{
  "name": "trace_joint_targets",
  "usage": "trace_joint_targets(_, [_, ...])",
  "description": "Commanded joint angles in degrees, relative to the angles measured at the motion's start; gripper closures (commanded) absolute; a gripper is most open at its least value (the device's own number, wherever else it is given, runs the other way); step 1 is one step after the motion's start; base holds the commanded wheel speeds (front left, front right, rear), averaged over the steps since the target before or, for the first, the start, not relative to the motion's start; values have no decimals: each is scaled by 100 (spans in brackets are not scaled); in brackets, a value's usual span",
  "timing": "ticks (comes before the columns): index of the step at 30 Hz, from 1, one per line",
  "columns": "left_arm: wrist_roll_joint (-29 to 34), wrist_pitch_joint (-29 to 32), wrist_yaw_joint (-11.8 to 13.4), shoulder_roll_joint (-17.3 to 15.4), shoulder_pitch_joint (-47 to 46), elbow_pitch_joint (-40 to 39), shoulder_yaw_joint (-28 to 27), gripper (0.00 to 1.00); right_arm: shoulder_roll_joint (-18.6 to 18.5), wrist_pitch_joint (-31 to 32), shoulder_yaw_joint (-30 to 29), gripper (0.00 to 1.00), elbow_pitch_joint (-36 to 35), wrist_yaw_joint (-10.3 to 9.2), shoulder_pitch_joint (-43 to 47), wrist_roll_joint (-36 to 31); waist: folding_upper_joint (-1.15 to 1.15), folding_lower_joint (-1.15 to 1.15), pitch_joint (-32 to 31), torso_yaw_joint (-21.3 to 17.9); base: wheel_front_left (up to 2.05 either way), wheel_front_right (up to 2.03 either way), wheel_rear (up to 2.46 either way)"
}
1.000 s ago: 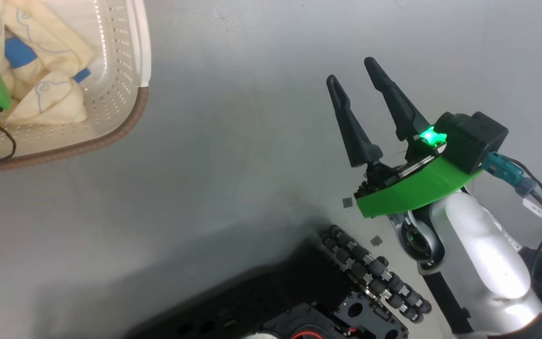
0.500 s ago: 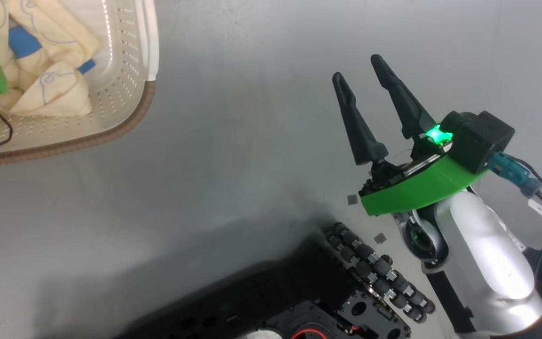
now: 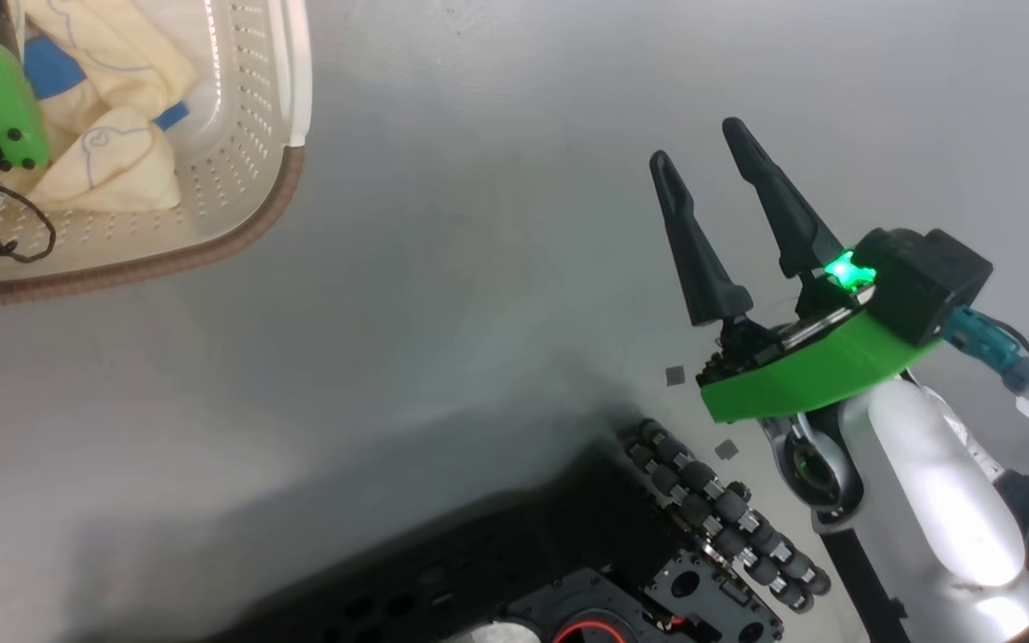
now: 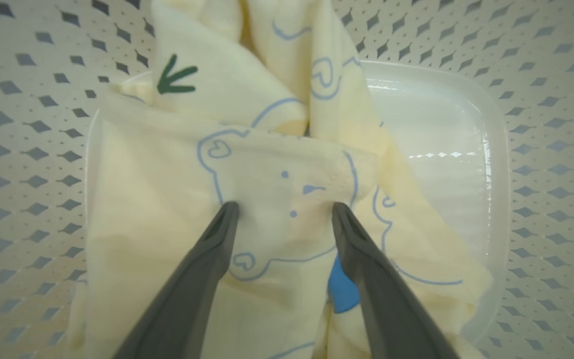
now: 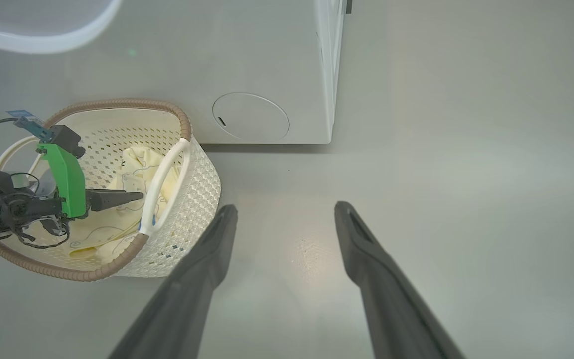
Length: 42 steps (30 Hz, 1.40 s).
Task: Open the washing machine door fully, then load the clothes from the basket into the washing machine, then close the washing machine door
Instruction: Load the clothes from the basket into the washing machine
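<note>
The cream basket with its brown rim stands on the floor at the head view's top left, in front of the white washing machine. In it lie the pale cream-yellow clothes with blue line drawings and a blue patch. My left gripper is open inside the basket, its fingertips hovering above a fold of the fabric on either side of a drawn bear face. My right gripper hangs open over the bare floor, well to the basket's right, holding nothing.
The grey floor lies open around my right gripper. The washer's lower front panel bears a round cover. A pale curved translucent edge crosses the right wrist view's top left corner; I cannot tell what it is. My wheeled base is below.
The head view has shifted slightly. My left gripper's green mount has moved further up the view, deeper over the clothes in the basket. The right gripper has stayed open and almost still.
</note>
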State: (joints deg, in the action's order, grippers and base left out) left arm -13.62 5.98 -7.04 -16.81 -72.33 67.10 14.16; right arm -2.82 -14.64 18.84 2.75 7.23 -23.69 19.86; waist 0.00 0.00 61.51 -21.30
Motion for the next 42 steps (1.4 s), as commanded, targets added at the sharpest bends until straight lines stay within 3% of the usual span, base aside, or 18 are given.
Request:
trace_joint_targets(1, [22, -43, 5, -162, -16, -27, -17, 0, -6, -36, 44, 0, -145, 25, 413, -34, 0, 0, 7, 9, 0, 0, 0])
trace_joint_targets(26, [74, 77, 244, 108, -266, 556, 348, 0, -6, -36, -193, 0, -324, 25, 661, -176, 0, 0, 78, 129, 0, 0, 0])
trace_joint_targets(27, [76, 87, 246, 116, -266, 564, 365, 7, -6, -36, -205, 0, -332, 25, 672, -181, 0, 0, 81, 135, 0, 0, 0])
trace_joint_targets(28, [76, 91, 248, 123, -266, 571, 379, 7, -6, -36, -215, 0, -338, 25, 681, -186, 0, 0, 84, 139, 0, 0, 0])
trace_joint_targets(30, [65, 103, 252, 132, -265, 584, 396, 35, -6, -36, -231, 0, -352, 25, 693, -193, 0, 0, 87, 146, 0, 0, 0])
trace_joint_targets(31, [61, 109, 255, 135, -263, 590, 406, 35, -6, -36, -238, 0, -361, 25, 697, -197, 0, 0, 89, 149, 0, 0, 0])
trace_joint_targets(33, [62, 120, 252, 134, -257, 601, 434, 54, -6, -36, -243, 0, -377, 25, 704, -203, 0, 0, 95, 154, 0, 0, 0])
trace_joint_targets(34, [64, 119, 251, 134, -256, 605, 450, 55, -6, -36, -244, 0, -383, 25, 708, -202, 0, 0, 96, 156, 0, 0, 0])
trace_joint_targets(35, [64, 126, 249, 144, -250, 614, 480, 71, -6, -36, -249, 0, -394, 25, 714, -200, 0, 0, 94, 161, 0, 0, 0])
trace_joint_targets(39, [51, 105, 243, 145, -252, 626, 521, 78, -6, -36, -268, 0, -408, 25, 726, -211, 0, 0, 94, 157, 0, 0, 0])
trace_joint_targets(42, [43, 69, 230, 168, -260, 632, 558, 100, -6, -36, -287, 0, -412, 25, 733, -216, 0, 0, 91, 156, 0, 0, 0])
